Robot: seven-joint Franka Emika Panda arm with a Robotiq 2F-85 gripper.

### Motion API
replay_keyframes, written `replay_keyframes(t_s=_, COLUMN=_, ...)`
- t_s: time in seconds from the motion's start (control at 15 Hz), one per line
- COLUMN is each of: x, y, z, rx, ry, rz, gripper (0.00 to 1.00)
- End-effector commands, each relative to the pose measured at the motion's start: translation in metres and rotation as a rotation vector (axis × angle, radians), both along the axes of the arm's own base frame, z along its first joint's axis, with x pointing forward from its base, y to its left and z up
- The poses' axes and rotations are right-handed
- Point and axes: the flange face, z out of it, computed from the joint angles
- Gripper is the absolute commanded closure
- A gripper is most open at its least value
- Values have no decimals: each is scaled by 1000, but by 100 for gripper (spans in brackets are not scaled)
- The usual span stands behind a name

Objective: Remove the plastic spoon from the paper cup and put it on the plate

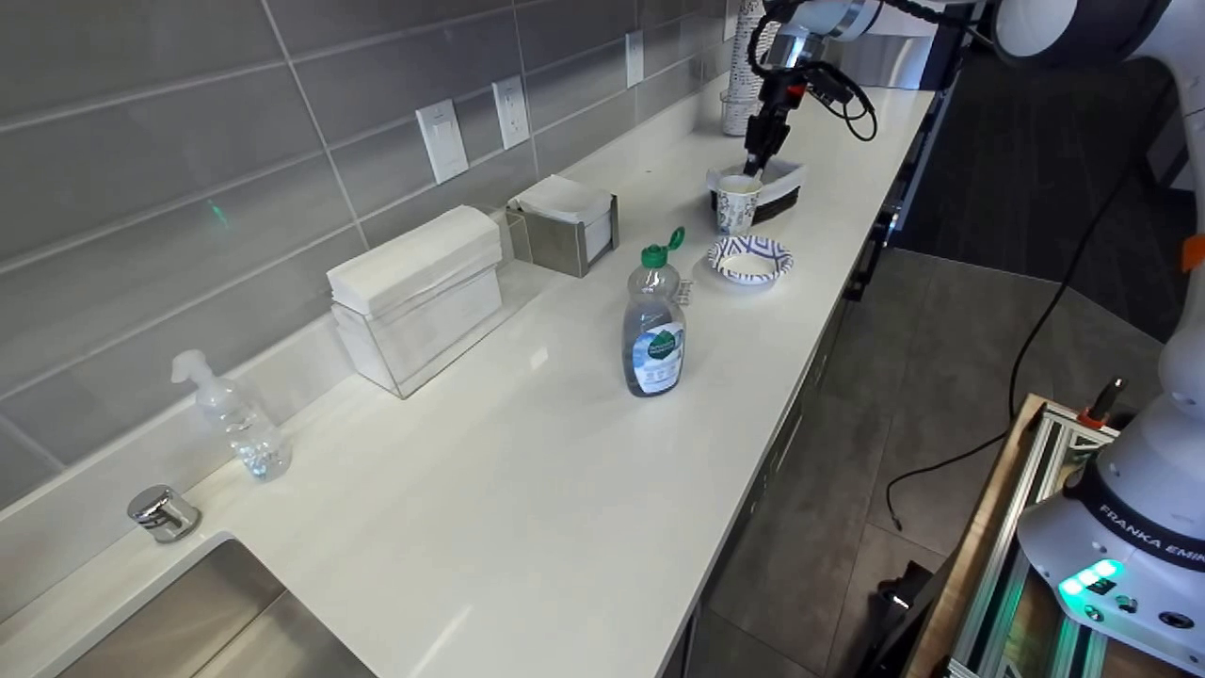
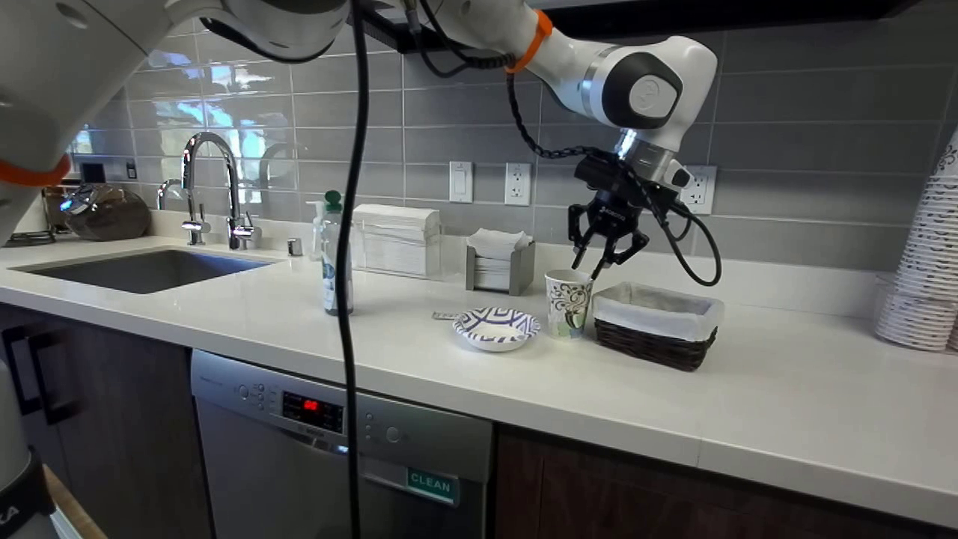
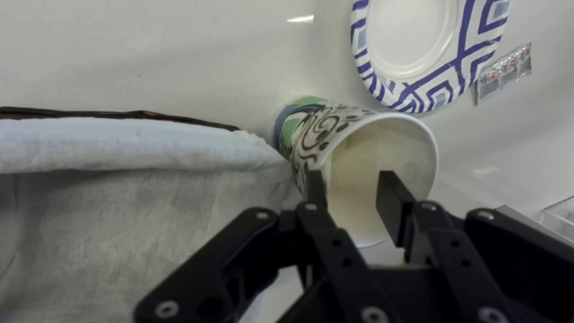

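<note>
The paper cup point(image 1: 736, 209) stands upright on the counter, with a swirl pattern; it also shows in an exterior view point(image 2: 567, 305) and the wrist view point(image 3: 320, 130). The round plate point(image 1: 750, 273) with a blue pattern lies beside it, also in an exterior view point(image 2: 497, 331) and the wrist view point(image 3: 415, 92). My gripper point(image 2: 587, 271) is at the cup's rim and open. In the wrist view its jaws point(image 3: 352, 184) stand apart, one by the rim on the basket side, one over the opening. The plastic spoon is not clearly seen; a thin pale strip shows inside the cup, partly behind a finger.
A wicker basket with a white liner point(image 2: 658, 337) stands close beside the cup. A small packet point(image 3: 504, 74) lies by the plate. A dish soap bottle point(image 1: 654, 330) and napkin holders point(image 1: 563, 226) stand farther along the counter. Stacked cups point(image 2: 920, 254) stand at the far end.
</note>
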Motion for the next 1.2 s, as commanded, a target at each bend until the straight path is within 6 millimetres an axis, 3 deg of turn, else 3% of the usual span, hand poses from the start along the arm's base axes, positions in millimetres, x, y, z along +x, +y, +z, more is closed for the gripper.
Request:
replay_keyframes(t_s=0.0, x=-2, y=4, z=1, rx=9, ry=33, rz=-15, gripper=67)
replay_keyframes(t_s=0.33, x=-1, y=4, z=2, rx=11, ry=33, rz=-23, gripper=85)
replay_keyframes(t_s=0.4, x=-1, y=4, z=2, rx=11, ry=32, rz=-24, gripper=93)
replay_keyframes(t_s=0.6, x=-1, y=5, z=2, rx=12, ry=31, rz=-25, gripper=100)
replay_keyframes(t_s=1.13, x=-3, y=11, z=24, rx=-23, ry=16, rz=-36, gripper=99)
